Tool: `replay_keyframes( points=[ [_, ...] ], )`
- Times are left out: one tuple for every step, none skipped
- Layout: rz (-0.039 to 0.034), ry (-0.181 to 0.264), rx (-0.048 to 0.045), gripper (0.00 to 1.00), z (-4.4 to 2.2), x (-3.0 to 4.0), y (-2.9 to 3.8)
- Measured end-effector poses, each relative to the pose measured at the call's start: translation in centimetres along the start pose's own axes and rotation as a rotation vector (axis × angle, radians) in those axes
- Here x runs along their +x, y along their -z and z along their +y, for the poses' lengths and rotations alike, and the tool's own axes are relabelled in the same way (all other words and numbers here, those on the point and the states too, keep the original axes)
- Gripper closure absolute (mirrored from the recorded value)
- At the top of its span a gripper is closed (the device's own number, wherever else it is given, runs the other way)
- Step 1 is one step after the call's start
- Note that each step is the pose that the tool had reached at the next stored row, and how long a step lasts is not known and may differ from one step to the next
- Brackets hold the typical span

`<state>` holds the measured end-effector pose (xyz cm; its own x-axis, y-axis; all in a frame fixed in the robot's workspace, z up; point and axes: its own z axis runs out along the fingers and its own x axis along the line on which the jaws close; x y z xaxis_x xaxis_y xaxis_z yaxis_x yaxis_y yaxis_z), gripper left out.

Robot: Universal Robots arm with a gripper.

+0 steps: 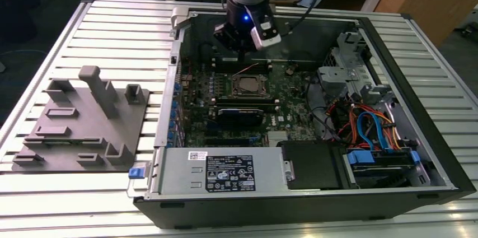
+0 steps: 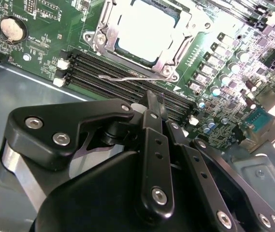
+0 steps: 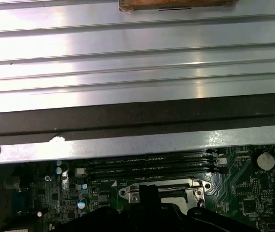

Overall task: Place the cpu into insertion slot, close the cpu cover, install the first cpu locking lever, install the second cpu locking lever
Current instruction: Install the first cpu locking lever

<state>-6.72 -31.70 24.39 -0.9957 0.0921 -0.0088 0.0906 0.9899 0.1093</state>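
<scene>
The cpu (image 2: pixel 144 26) lies silvery side up in the insertion slot (image 3: pixel 195 186) on the green board. The cpu cover (image 2: pixel 176 48) lies flat around it as a metal frame. A thin wire locking lever (image 2: pixel 127 77) runs along the socket's edge, slightly raised and unlatched. In the exterior view the cpu (image 1: pixel 249 86) sits mid-board, and my gripper (image 1: pixel 240 57) hangs just behind it. My gripper (image 2: pixel 155 102) has its fingers pressed together with nothing between them, a short way above the lever. In the first wrist view the gripper (image 3: pixel 149 191) is dark in front of the socket.
Long black memory slots (image 2: pixel 89 65) lie between my gripper and the socket. A coin cell (image 2: pixel 10 29) sits on the board. The case wall (image 3: pixel 127 145) rises behind. A power supply (image 1: pixel 220 171), cables (image 1: pixel 373 126) and a grey fixture plate (image 1: pixel 82 120) surround the work area.
</scene>
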Motion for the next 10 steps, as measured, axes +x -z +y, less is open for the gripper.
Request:
replay_keyframes(
  points=[
    [0.0001, 0.000, 0.0002, 0.90, -0.08, -0.01, -0.04],
    [0.0000, 0.000, 0.0001, 0.90, -0.19, -0.01, -0.10],
    [-0.0001, 0.000, -0.0002, 0.90, -0.25, -0.02, -0.18],
    [-0.0002, 0.000, -0.0002, 0.90, -0.26, -0.02, -0.24],
    [-0.0002, 0.000, -0.0001, 0.90, -0.26, -0.02, -0.30],
    [-0.0001, 0.000, -0.0001, 0.90, -0.27, -0.01, -0.38],
    [-0.0001, 0.000, -0.0001, 0.90, -0.29, -0.01, -0.48],
    [-0.0001, 0.000, -0.0001, 0.90, -0.30, -0.04, -0.58],
    [-0.0002, 0.000, -0.0001, 0.90, -0.30, -0.10, -0.68],
    [0.0000, 0.000, -0.0001, 0.90, -0.31, -0.14, -0.79]
  ],
)
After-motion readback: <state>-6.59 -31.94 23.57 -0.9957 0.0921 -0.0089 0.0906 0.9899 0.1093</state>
